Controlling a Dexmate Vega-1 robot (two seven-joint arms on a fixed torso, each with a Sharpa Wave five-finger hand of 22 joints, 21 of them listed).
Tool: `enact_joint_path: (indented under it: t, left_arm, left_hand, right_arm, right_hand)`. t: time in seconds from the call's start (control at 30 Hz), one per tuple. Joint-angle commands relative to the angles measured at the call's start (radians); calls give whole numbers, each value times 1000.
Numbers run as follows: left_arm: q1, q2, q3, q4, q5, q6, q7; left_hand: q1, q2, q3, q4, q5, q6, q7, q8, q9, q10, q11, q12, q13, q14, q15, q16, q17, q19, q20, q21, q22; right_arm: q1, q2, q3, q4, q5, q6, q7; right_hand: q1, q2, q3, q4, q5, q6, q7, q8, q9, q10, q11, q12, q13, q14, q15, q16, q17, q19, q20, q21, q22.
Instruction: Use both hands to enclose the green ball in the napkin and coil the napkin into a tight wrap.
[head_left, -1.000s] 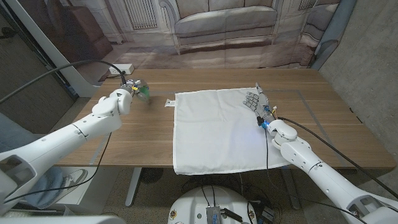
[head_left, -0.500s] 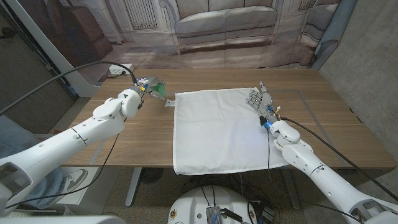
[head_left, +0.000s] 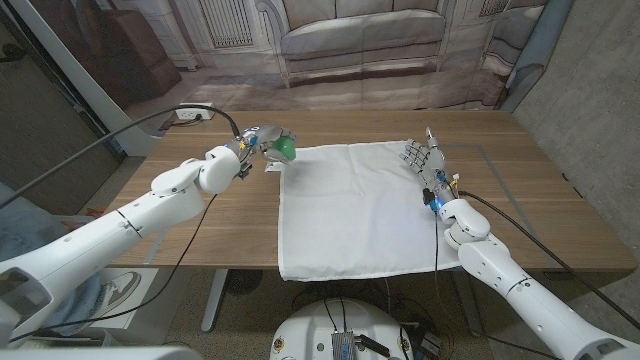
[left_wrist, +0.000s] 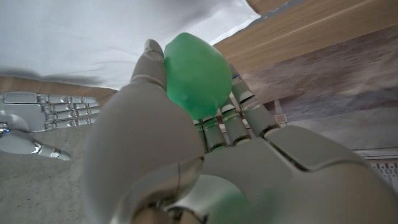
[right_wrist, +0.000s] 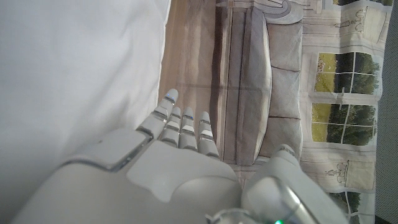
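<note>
No writing can be read on anything here. The smooth, rounded green ball (head_left: 286, 149) sits pinched in the fingers of the left hand (head_left: 256, 139), now over the far left corner of the soft white napkin (head_left: 352, 208), nearer than a second ago. The napkin lies spread square on the wooden table (head_left: 200, 225). The right hand (head_left: 420, 158), fingers straight and apart, holds nothing at the napkin's far right corner.

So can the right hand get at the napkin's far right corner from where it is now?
Probably yes. The right hand is open beside the napkin at that corner, with nothing between them. The left hand holds the ball at the opposite side.
</note>
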Motion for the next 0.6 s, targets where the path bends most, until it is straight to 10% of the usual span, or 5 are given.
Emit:
enact_joint_path:
  t: [0.03,0.6]
  left_arm:
    - [22,-9,-10,-7,5,-199,-7]
    - [-22,-79,34,59,128,-418,-27]
  left_hand:
    - [52,57,31,29,-2,7,1,0,4,23,-16,1,1,0,-71,1,3,-5,-4,-3,2]
    - [53,59,36,29,-3,18,-3,-1,3,28,-17,-1,1,4,-76,1,3,-8,-9,-6,3]
  right_arm:
    - [-36,-11,20,-26,20,30,14]
    - [-98,-55,64,-93,31,33,-6]
  right_hand:
    - [14,2,-1,-7,-1,10,21,4,4,8,-1,-3,3,5,4,6,4,6,-5,-1,6]
    - [14,3,-1,-7,-2,12,20,4,4,10,-1,-5,3,6,5,5,5,7,-5,-3,6]
